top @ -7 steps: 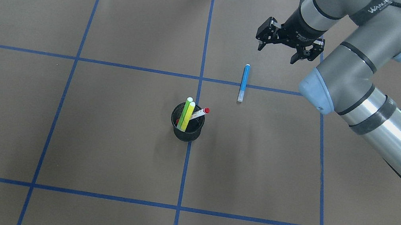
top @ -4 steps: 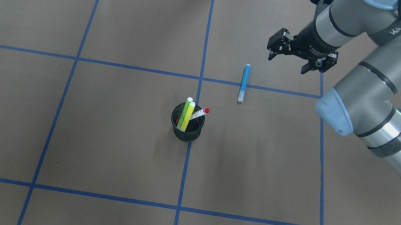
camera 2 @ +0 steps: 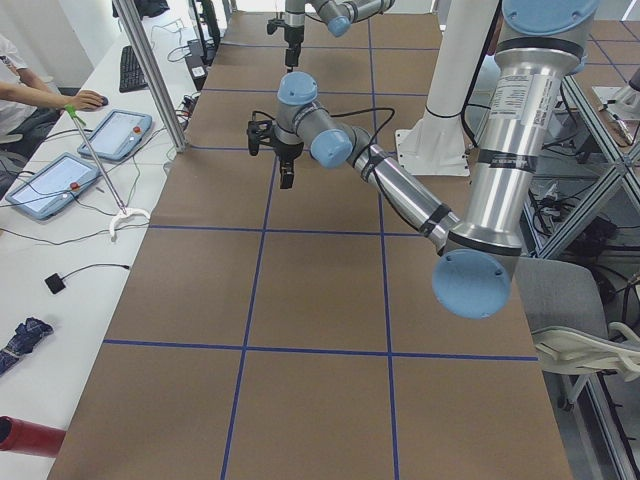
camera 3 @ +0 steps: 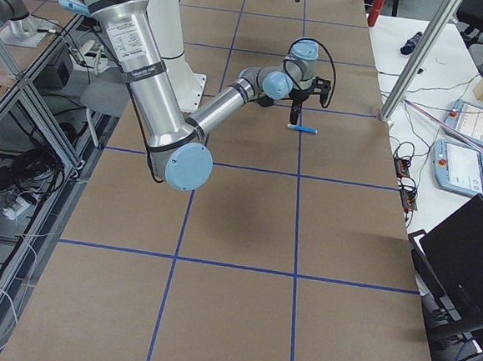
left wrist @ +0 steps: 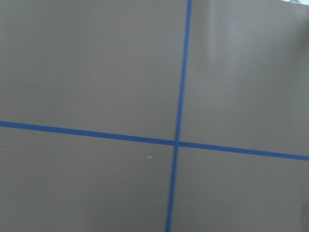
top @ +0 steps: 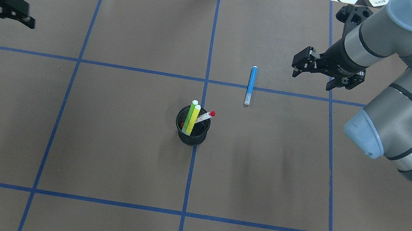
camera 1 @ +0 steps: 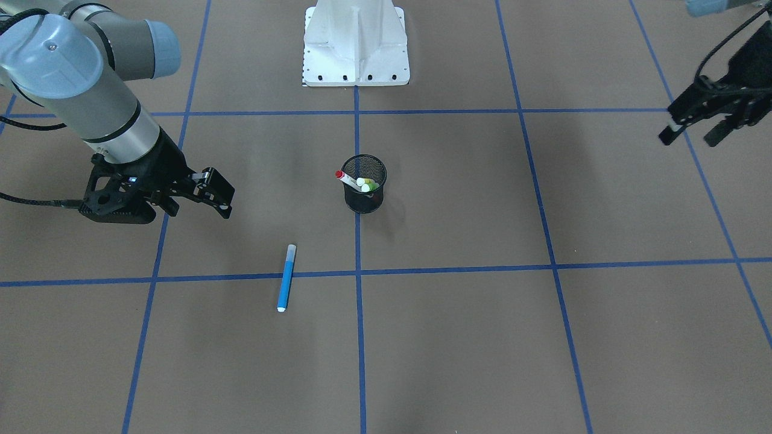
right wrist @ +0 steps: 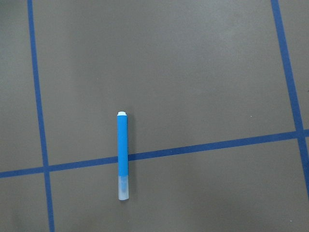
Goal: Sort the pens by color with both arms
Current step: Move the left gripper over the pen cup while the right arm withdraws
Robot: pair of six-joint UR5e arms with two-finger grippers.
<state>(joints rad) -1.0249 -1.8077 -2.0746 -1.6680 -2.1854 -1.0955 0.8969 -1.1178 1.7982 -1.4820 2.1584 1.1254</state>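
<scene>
Your blue pen [top: 250,85] lies flat on the table [top: 121,151], right of centre and across a tape line [top: 284,92]. I judge one colour laid out and three to go. The green [top: 188,120], yellow [top: 194,118] and red-ended [top: 206,116] pens stand together in the cup [top: 191,136] at mid-table. The right gripper [top: 311,79] hangs above the table near the blue pen but apart from it, jaws spread wide, holding and touching nothing. The left gripper [top: 13,28] hovers well off by the table's left edge, also spread and empty. Next you will likely need one arm over the cup. Its pincer should be open just enough to take a single pen top, because the green and yellow tops sit side by side.
</scene>
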